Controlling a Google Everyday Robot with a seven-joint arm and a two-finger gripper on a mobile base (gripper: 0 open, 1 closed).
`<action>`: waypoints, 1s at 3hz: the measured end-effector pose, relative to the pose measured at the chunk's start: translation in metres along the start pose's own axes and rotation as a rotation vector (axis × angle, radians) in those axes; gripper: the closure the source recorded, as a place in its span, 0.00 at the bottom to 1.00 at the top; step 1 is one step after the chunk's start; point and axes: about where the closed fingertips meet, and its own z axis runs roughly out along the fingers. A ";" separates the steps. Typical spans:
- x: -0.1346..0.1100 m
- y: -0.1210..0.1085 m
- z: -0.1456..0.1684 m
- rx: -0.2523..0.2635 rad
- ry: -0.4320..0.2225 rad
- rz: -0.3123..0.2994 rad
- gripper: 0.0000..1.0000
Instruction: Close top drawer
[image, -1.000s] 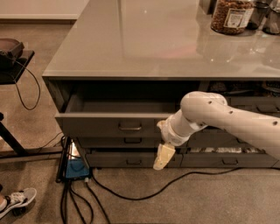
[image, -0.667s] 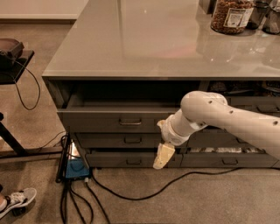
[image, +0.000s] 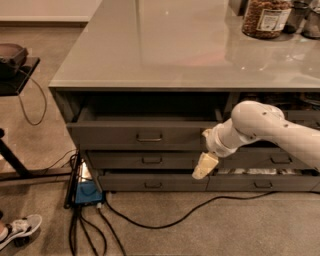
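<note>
top drawer (image: 110, 135): open, pulled out from under the countertop (image: 165, 45). its front stands forward of the 2 lower drawer fronts (image: 150, 160) beneath it, and the dark box interior shows behind its top edge. its loop handle (image: 149, 136) lies up and well to the left of the fingers (image: 207, 163).

gripper (image: 200, 173): hangs tips-down off the white arm (image: 260, 125), just by the right end of the top drawer front. the wrist is level with the front and the tips are lower, across the second drawer's line. the fingers read as 1 tan wedge with no gap showing, though they are wide open, holding nothing. whether they touch the front i cannot tell.

step in hand, my judgement: the push is not yet finished and the drawer has a good part of its travel left.

doing it well:
1. lift so the flat of the fingers meets the top front itself, not the drawer below the fingertips.
2. contact is far off-centre. a push at 1 end can rack a wide drawer on its runners, so shift toward the handle or go slow and steady.
3. push straight back, square to the front, until it sits flush with the fronts below.
4. bring the fingers together and keep them clear of the gap above the front edge.

further out: floor cable (image: 165, 220) runs below the fingertips and a blue box (image: 87, 192) lies far left of them.
</note>
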 end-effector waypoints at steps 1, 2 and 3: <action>0.006 -0.010 -0.001 0.009 0.006 0.012 0.19; 0.009 -0.035 0.007 -0.005 0.032 0.019 0.41; 0.003 -0.076 0.021 -0.019 0.058 0.015 0.66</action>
